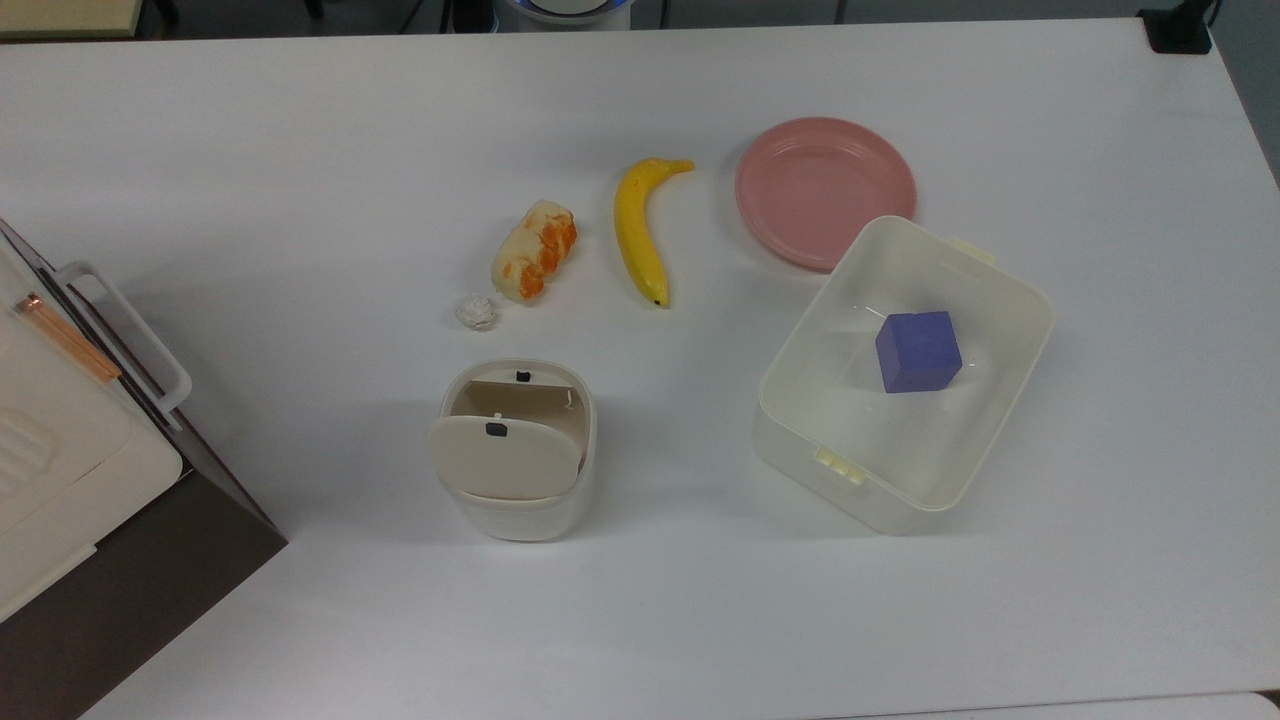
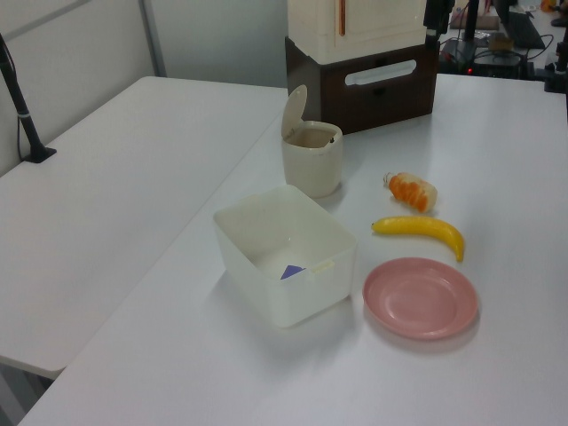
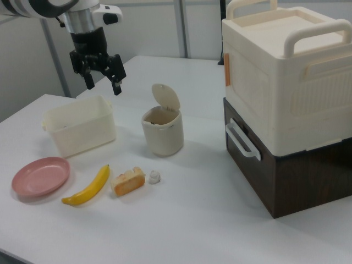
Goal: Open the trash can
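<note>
The trash can (image 1: 517,455) is a small cream-white bin whose beige lid (image 1: 505,455) stands up on its hinge, so the inside shows. In the left view the trash can (image 2: 312,160) sits in front of the brown box, lid (image 2: 294,112) raised. The right view has the trash can (image 3: 162,130) mid-table with its lid (image 3: 165,97) upright. My gripper (image 3: 103,83) hangs open high above the table, up and to the right view's left of the can, touching nothing.
A translucent white tub (image 1: 1000,400) holds a purple cube (image 1: 917,351). A pink plate (image 1: 825,190), a banana (image 1: 638,232), an orange-and-white food piece (image 1: 535,251) and a small crumpled wad (image 1: 477,312) lie nearby. A cream crate on a brown box (image 3: 286,104) stands beside the can.
</note>
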Tool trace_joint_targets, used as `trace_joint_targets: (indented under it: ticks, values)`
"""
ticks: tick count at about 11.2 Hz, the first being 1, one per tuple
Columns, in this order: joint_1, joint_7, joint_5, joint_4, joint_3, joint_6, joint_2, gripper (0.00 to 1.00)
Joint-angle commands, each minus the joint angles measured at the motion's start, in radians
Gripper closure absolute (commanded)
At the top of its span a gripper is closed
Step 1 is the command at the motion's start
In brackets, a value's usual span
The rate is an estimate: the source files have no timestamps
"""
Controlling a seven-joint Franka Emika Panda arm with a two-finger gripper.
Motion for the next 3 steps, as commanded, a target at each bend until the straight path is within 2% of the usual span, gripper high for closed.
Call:
trace_joint_targets:
  ticks: [1,3]
  values:
    - [-0.008,-0.006,0.013,-0.026,-0.012,0.03,-0.019,0.0]
    - [-0.004,-0.006,0.013,-0.026,-0.012,0.028,-0.019,0.0]
